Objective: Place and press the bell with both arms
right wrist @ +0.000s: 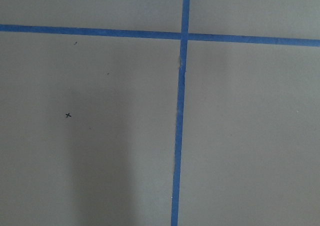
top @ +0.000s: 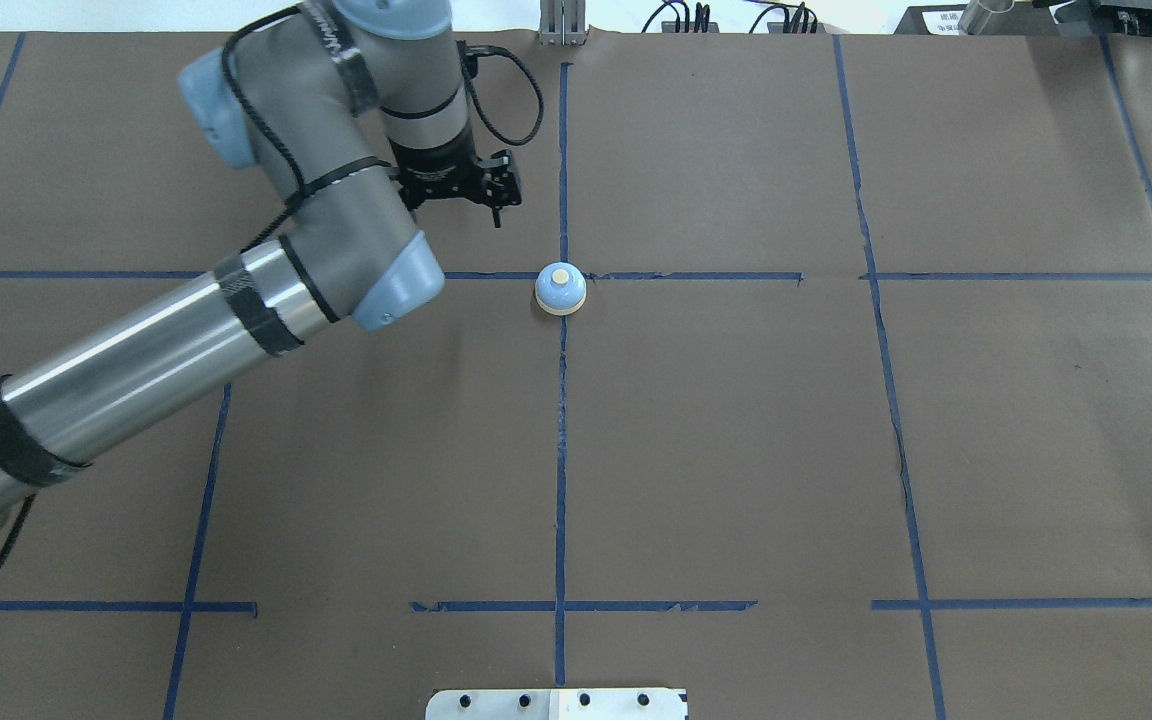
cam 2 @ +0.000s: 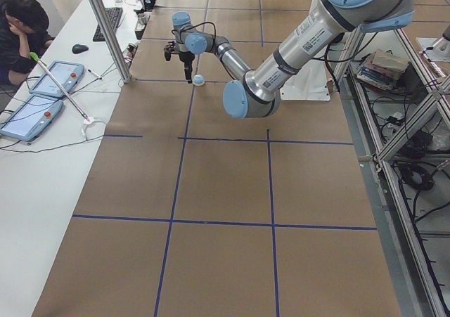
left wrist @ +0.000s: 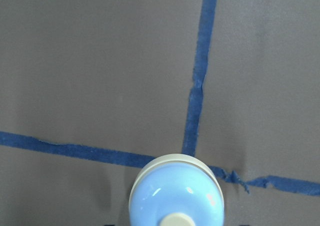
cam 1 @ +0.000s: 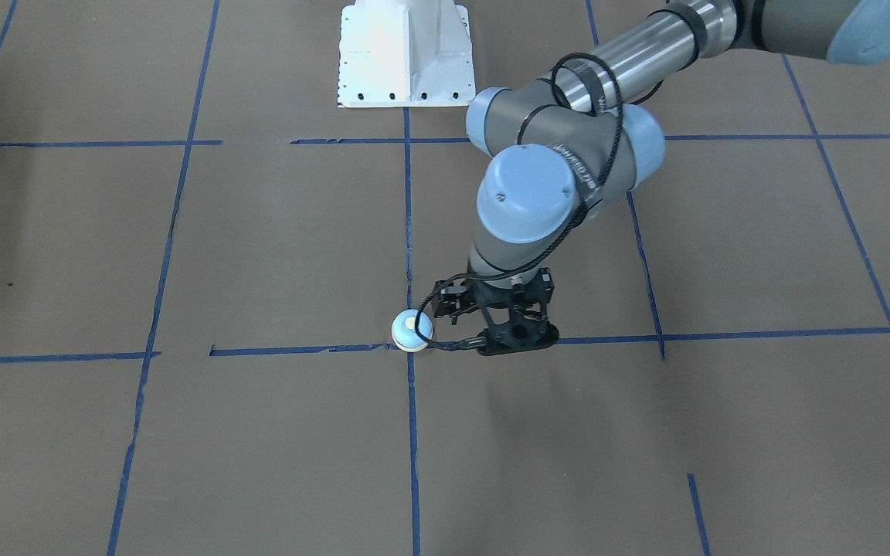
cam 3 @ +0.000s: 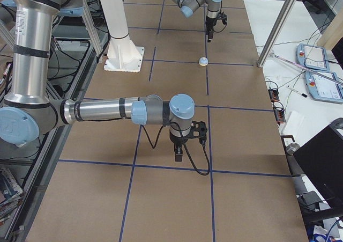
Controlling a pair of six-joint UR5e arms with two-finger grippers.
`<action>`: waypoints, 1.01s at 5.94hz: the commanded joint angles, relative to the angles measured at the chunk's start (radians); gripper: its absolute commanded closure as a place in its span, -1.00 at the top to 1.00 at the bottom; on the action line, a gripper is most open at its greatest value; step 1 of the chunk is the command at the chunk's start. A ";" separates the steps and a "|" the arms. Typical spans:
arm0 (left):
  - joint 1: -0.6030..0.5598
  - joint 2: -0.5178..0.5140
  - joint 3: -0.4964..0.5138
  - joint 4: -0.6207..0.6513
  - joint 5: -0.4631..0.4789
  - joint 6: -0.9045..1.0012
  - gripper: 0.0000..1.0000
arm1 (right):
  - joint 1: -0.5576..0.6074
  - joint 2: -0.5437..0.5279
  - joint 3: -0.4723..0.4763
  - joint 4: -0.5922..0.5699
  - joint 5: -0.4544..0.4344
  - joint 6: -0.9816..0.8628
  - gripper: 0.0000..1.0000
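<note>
The bell (cam 1: 412, 330) has a light-blue dome with a cream rim and button. It stands upright on the brown table at a crossing of blue tape lines, and it also shows in the overhead view (top: 560, 289). My left gripper (cam 1: 517, 344) hangs pointing down, beside the bell on my left, apart from it and a little above the table. It looks open and empty. The left wrist view shows the bell (left wrist: 176, 196) at its bottom edge. My right gripper (cam 3: 179, 155) hangs well above the table far from the bell. I cannot tell whether it is open or shut.
The white bolted pedestal (cam 1: 405, 54) stands at the robot's side of the table. A white side table with tablets (cam 2: 49, 78), a metal pole (cam 2: 105, 29) and a seated person (cam 2: 17, 29) lie beyond the far edge. Blue tape lines (top: 561, 450) grid the brown table.
</note>
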State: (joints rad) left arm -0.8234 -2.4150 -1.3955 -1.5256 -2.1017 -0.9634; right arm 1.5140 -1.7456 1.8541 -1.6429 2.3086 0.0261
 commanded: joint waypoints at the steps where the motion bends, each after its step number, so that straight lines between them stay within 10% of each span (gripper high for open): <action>1: -0.165 0.316 -0.275 0.038 -0.053 0.330 1.00 | 0.000 0.000 0.000 0.000 0.000 0.000 1.00; 6: -0.590 0.791 -0.329 0.021 -0.202 0.970 1.00 | 0.000 0.000 0.002 0.000 0.000 0.000 1.00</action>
State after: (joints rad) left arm -1.3470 -1.6889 -1.7269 -1.5033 -2.3022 -0.0727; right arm 1.5141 -1.7456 1.8563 -1.6429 2.3087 0.0261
